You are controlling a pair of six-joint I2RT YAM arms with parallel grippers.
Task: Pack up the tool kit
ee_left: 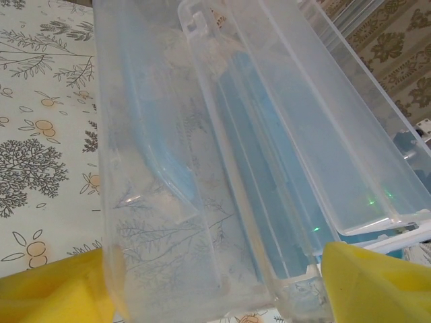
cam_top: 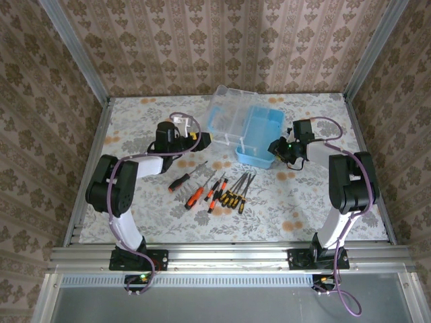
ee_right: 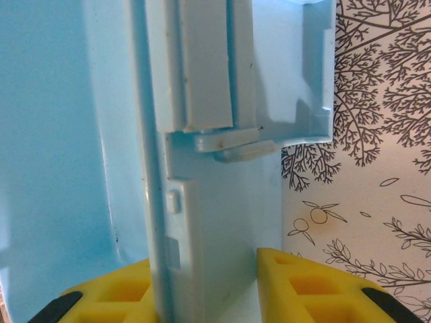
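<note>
Clamped onto the blue box (cam_top: 261, 138) with the right gripper (cam_top: 277, 149), at the box's near right corner. From the right wrist, yellow pads (ee_right: 111, 296) drawn narrow on an upright pale blue wall (ee_right: 209, 229) of the box, one against each face, just below a moulded ledge.

Reaching in from the box's left with the left gripper (cam_top: 203, 139), level with the clear lid (cam_top: 225, 111). Lid thrown open, tilted back from the box's far left side and joined to it along the shared edge. From the left wrist, yellow fingertips (ee_left: 50, 289) spread wide, one at each side of the lid's near rim, with the clear plastic running between them and the blue of the box showing through it. Cannot tell whether pressing on the rim or only straddling it.

On the flowered table (cam_top: 135, 121), near left of the box and well apart from both grippers: loose screwdrivers (cam_top: 217, 190) in a rough row. Orange-and-black handles toward the left, yellow-and-black handles closest to the box, shafts pointing away toward it. Off to the left of the row, one more with an orange-and-black handle.
</note>
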